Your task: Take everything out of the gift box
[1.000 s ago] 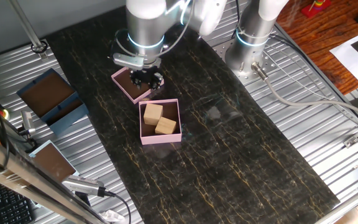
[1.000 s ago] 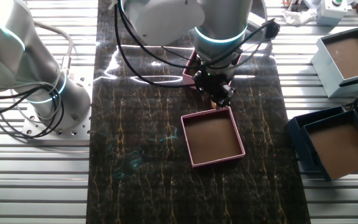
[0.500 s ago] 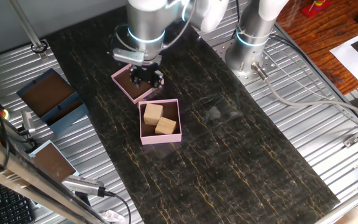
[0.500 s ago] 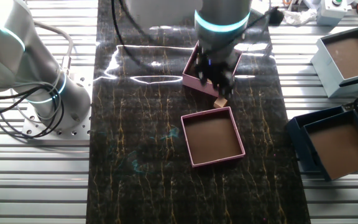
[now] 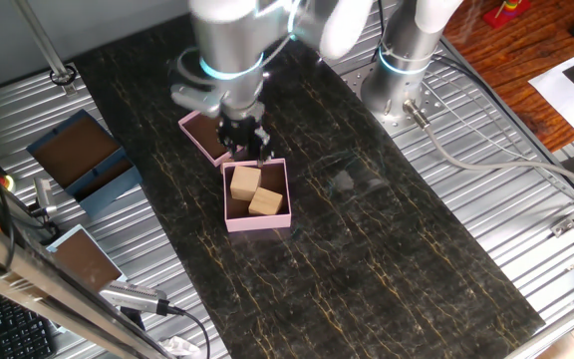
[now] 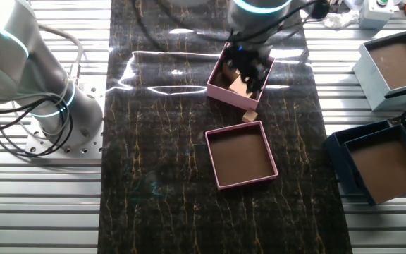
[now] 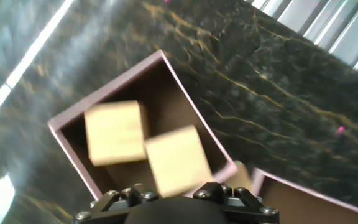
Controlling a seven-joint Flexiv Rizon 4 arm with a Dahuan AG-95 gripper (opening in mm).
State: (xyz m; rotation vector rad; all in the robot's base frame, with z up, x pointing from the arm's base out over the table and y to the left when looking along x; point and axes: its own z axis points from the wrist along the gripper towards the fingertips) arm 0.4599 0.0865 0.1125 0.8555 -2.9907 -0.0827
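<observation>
The pale-pink gift box (image 5: 257, 221) stands on the dark mat and holds two tan wooden blocks (image 5: 244, 180) (image 5: 265, 202). In the other fixed view the box (image 6: 220, 88) shows under my gripper (image 6: 247, 67). My gripper (image 5: 245, 148) hovers over the box's far edge, open and empty. In the hand view the box (image 7: 166, 93) fills the middle, with both blocks (image 7: 115, 132) (image 7: 178, 160) inside. A third small block (image 6: 250, 116) lies on the mat between the box and the lid tray.
The shallow pink lid tray (image 6: 242, 182) lies next to the gift box and shows in the hand view (image 7: 303, 199). Blue boxes (image 5: 78, 155) (image 6: 379, 166) (image 6: 393, 60) sit on the metal slats. A second arm's base (image 5: 407, 60) stands at the mat's edge.
My gripper has moved from beside the lid tray to above the gift box. It left one small block on the mat between the two boxes.
</observation>
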